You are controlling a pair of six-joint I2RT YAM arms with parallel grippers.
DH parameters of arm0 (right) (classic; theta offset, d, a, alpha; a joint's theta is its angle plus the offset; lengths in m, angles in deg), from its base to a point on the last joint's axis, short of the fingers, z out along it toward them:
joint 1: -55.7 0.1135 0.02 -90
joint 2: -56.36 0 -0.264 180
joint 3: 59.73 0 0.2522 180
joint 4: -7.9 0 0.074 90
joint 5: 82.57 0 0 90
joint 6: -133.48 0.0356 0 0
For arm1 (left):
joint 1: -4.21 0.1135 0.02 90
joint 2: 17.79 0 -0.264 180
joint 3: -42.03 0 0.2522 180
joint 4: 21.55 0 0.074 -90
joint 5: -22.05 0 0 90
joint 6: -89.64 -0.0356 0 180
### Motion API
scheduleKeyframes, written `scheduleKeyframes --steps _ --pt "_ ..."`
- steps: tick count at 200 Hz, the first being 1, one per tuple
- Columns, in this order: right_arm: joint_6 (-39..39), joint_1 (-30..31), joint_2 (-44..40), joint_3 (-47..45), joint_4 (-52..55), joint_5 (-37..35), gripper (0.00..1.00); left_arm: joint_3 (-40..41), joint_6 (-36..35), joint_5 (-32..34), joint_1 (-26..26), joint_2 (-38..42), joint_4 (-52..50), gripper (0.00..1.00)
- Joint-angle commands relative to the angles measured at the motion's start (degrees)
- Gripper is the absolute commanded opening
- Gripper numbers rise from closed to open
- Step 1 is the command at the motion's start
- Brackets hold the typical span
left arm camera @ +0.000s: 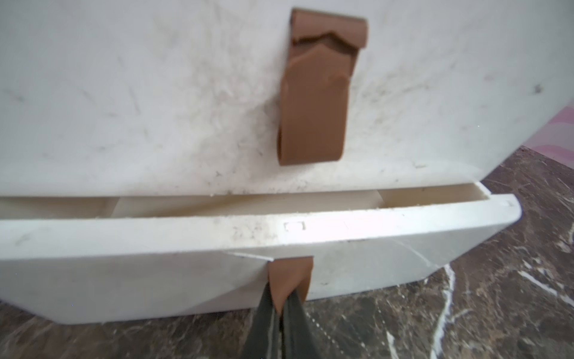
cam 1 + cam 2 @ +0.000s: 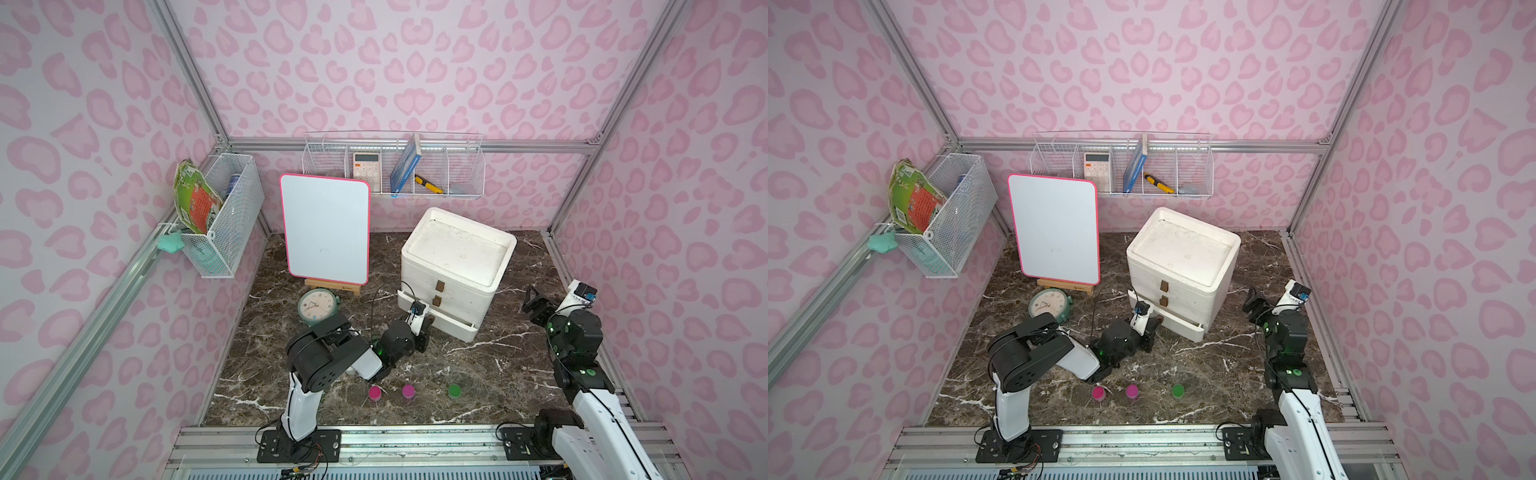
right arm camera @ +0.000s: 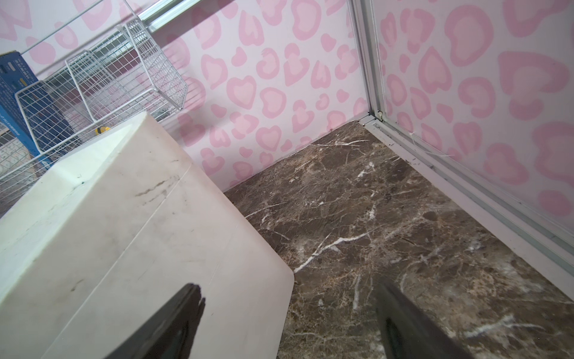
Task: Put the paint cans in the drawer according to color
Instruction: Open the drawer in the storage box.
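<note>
The white drawer chest (image 2: pixel 457 257) stands at the back right of the marble floor. Its bottom drawer (image 1: pixel 403 236) is pulled out a small gap. My left gripper (image 1: pixel 284 307) is shut on that drawer's brown tab handle (image 1: pixel 290 276), and it shows low against the drawer front in a top view (image 2: pixel 428 323). Three paint cans stand in a row near the front edge: two pink (image 2: pixel 375 392) (image 2: pixel 408 391) and one green (image 2: pixel 454 390). A white can shows in part beside my left arm. My right gripper (image 3: pixel 289 287) hangs open and holds nothing, beside the chest's right wall (image 3: pixel 155 233).
A pink-edged whiteboard (image 2: pixel 326 228) on a small easel and a round clock (image 2: pixel 318 307) stand left of the chest. Wire baskets hang on the back wall (image 2: pixel 395 166) and the left wall (image 2: pixel 224 220). The right arm's base (image 2: pixel 582 345) rises at the right edge.
</note>
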Motion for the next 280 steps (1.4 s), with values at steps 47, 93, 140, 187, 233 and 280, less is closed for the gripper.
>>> scheduleKeyframes --steps 47,93,140,187,233,280 --pt "0.1 0.1 -0.5 0.0 -1.0 -0.6 0.90 6.2 1.4 3.2 -2.0 5.1 2.2 0.00" --pt "-0.1 0.0 -1.0 0.4 -0.6 -0.6 0.90 8.8 1.5 5.7 -3.5 7.7 1.7 0.00" --pt "0.0 0.0 -1.3 0.5 -0.3 -0.5 0.89 10.2 1.8 7.3 -4.7 9.9 0.0 0.00" --pt "-0.2 0.0 -1.8 1.1 0.4 -0.2 0.89 10.1 2.4 8.5 -5.5 9.9 -0.7 0.00" --pt "-1.4 0.2 -2.9 5.7 4.5 0.7 0.88 12.3 1.1 8.5 -6.6 13.1 1.0 0.24" --pt "-5.3 5.3 -2.8 17.6 13.5 -1.1 0.85 15.3 -0.3 11.0 -9.3 20.8 -1.0 0.38"
